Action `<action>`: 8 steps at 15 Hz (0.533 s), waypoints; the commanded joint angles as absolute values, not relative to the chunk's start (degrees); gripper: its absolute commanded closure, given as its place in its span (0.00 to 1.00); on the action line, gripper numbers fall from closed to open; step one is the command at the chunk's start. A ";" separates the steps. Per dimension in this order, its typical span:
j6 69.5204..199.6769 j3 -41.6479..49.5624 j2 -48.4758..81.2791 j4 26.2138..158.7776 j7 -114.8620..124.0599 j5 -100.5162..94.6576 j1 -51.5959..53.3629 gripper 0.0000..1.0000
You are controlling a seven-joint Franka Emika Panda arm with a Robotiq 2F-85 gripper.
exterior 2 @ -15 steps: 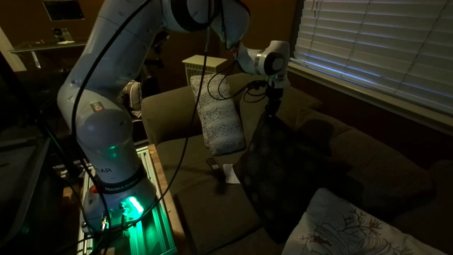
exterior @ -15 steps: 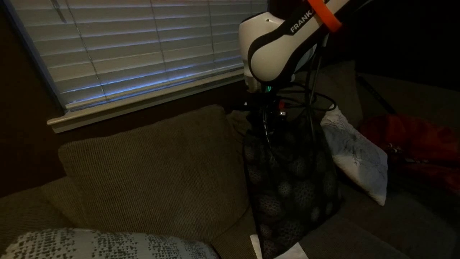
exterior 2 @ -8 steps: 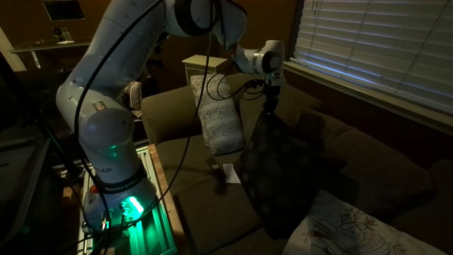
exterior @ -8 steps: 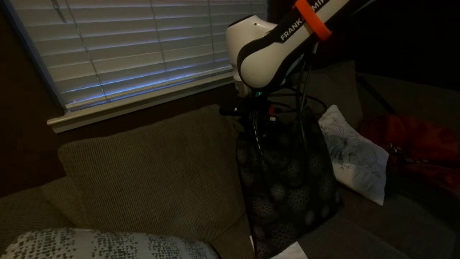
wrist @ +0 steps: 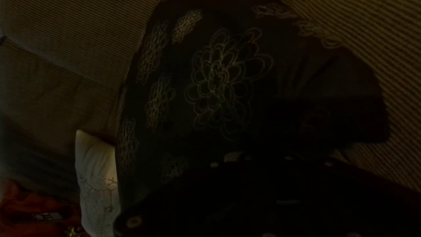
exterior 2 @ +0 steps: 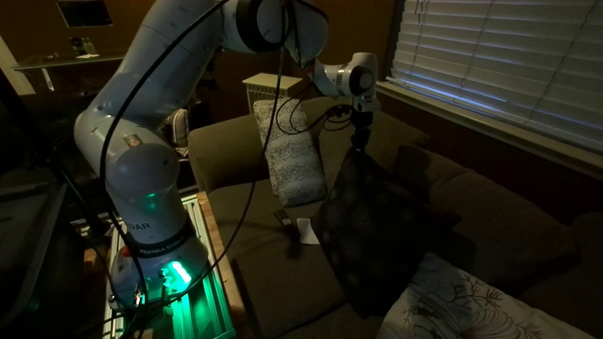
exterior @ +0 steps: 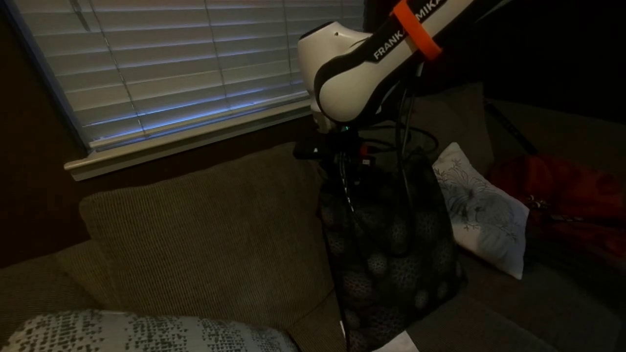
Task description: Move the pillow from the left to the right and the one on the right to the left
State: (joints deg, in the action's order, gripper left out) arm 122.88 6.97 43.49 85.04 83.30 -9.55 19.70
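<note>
Though dim, the dark pillow (exterior 2: pixel 370 230), top corner tight between the fingers (exterior 2: pixel 360 142), near the white pillow (exterior: pixel 481 210).

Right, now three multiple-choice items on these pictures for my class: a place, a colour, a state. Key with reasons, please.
1. Where is the white pillow relative to the dark pillow?
A) On top
B) Beside it
C) Hung above

2. What colour is the band round the arm?
A) Orange
B) Blue
C) Green

3. The gripper is:
A) Clear of every pillow
B) Closed on the white pillow
C) Closed on the dark pillow's top

1 B: both exterior views show them side by side.
2 A: an exterior view shows it orange.
3 C: in an exterior view, the dark pillow peaks at the gripper.
</note>
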 commanded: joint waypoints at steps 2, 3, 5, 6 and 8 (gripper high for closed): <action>121.51 5.86 42.05 82.45 79.46 -12.76 19.36 0.49; 121.92 5.72 41.47 82.73 78.09 -13.04 19.17 0.43; 121.29 5.03 39.69 83.90 73.67 -12.73 18.20 0.29; 120.66 4.63 38.65 84.70 71.03 -12.19 17.51 0.23; 117.95 4.52 36.57 86.49 65.03 -12.56 16.31 0.08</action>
